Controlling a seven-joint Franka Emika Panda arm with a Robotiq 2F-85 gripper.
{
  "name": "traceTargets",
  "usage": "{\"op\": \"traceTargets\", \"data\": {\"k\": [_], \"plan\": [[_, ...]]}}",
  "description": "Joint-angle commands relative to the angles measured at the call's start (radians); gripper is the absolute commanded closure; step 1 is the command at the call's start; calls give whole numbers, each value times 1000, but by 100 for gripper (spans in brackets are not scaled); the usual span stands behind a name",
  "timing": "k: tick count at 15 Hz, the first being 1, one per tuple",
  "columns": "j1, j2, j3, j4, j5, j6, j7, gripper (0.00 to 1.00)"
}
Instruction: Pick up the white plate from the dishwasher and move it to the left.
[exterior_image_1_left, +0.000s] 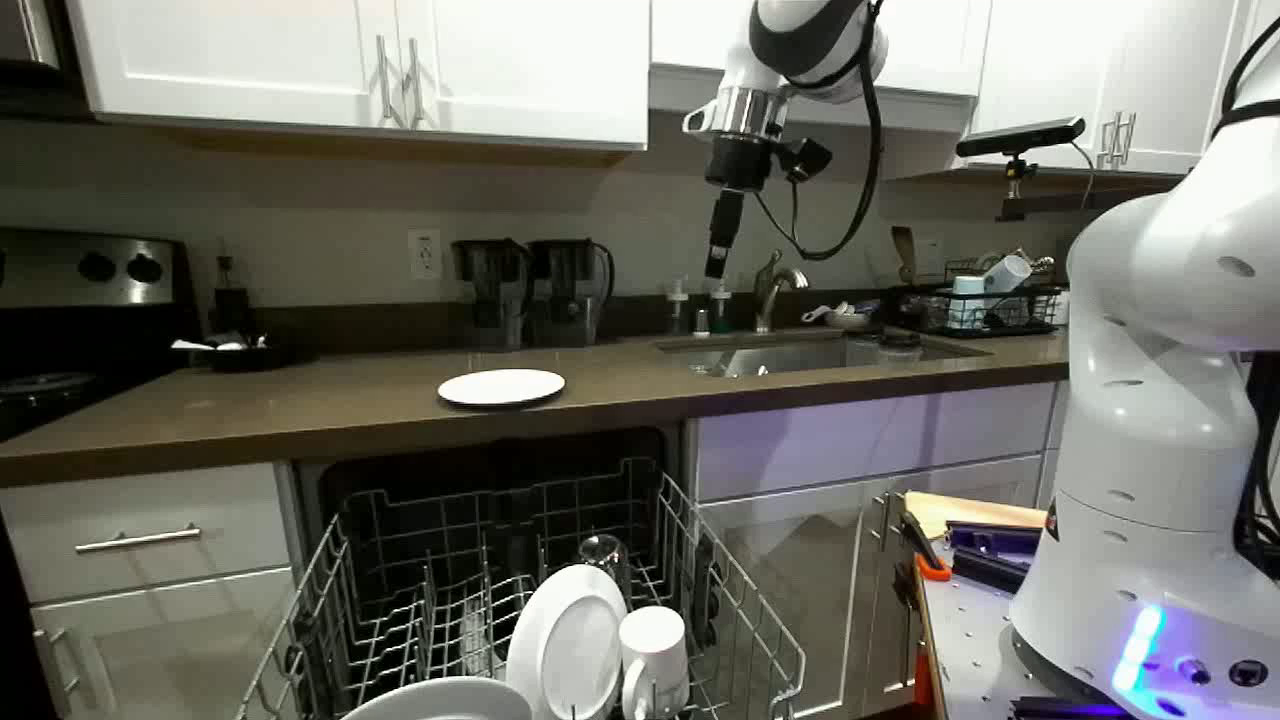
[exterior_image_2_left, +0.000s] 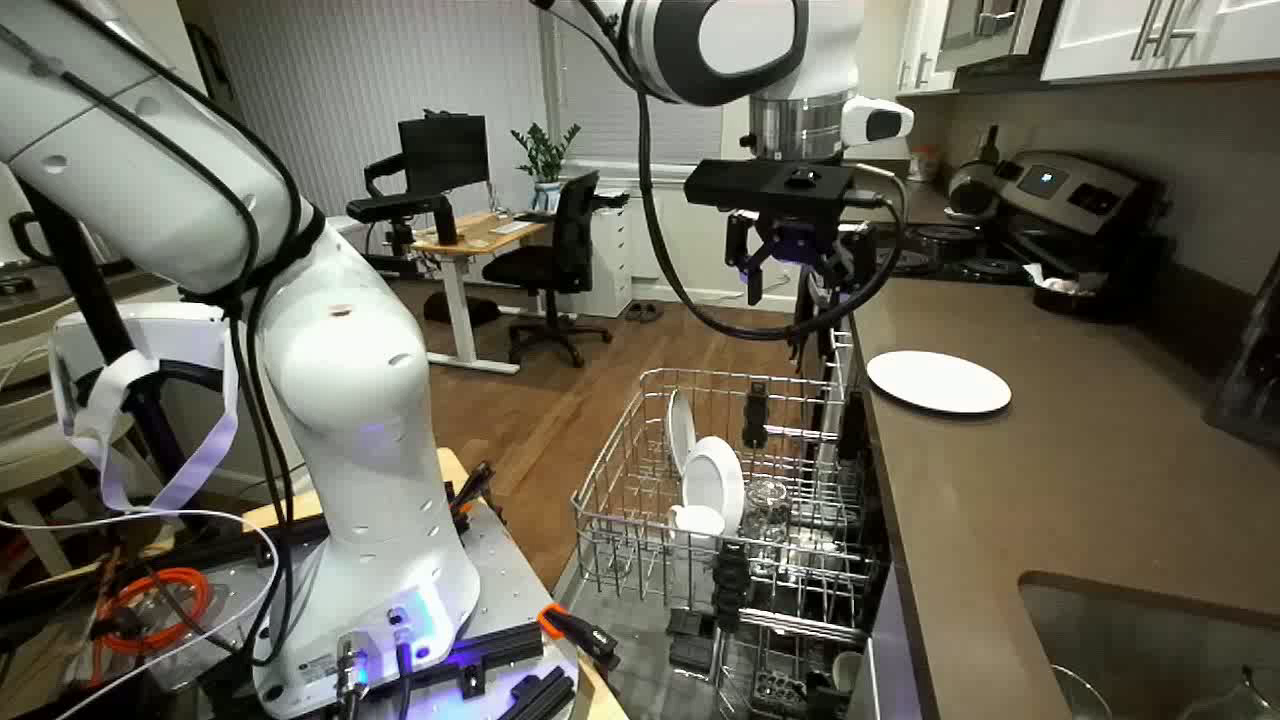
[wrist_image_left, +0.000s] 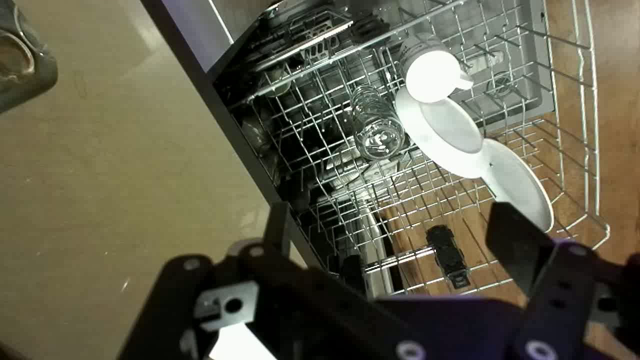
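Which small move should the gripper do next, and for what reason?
I would probably lower the gripper toward the white plate beside the mug: the jaws stand open and hold nothing, and they hang well above the dishwasher rack where that plate stands tilted.

Dishwasher rack (exterior_image_1_left: 470, 625) cut off at btm in ext. view

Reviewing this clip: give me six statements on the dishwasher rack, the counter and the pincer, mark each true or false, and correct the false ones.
1. The pincer stands open. True.
2. The dishwasher rack is pulled out. True.
3. The mug in it stands far from any plate. False: the mug is beside a white plate.
4. Another plate lies on the counter. True.
5. The pitchers touch that plate. False: the pitchers stand apart from it.
6. The dishwasher rack holds three plates. False: two show there.
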Motion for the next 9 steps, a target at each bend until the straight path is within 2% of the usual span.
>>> {"op": "traceTargets", "data": {"k": [1,5,9], "plan": [[-26,5,24,1,16,-2,-12,0],[-26,5,24,1,16,-2,-12,0],[45,94,54,88,8,-19,-156,0]]}}
